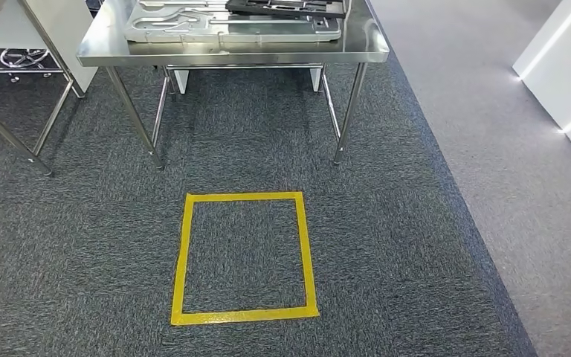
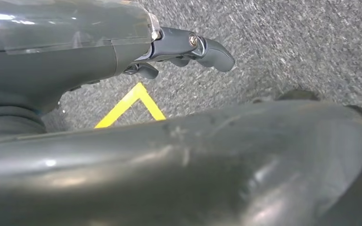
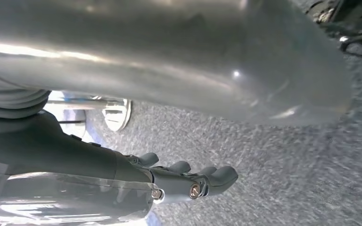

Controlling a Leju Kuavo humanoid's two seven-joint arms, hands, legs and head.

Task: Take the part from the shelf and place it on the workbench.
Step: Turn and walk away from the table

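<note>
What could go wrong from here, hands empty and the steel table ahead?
1. The steel table already carries a grey moulded panel and a black tray, so free set-down room may be tight.
2. Its legs stand just beyond the yellow tape square; overstepping might hit them.
3. Left hand and right hand hang empty: no part fetched yet.

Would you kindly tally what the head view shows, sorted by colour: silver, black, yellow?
Silver: 3 - steel table, grey metal panel lying on it, second steel frame to its left
Black: 1 - black tray on the panel
Yellow: 1 - yellow tape square on the carpet
Total: 5
</note>
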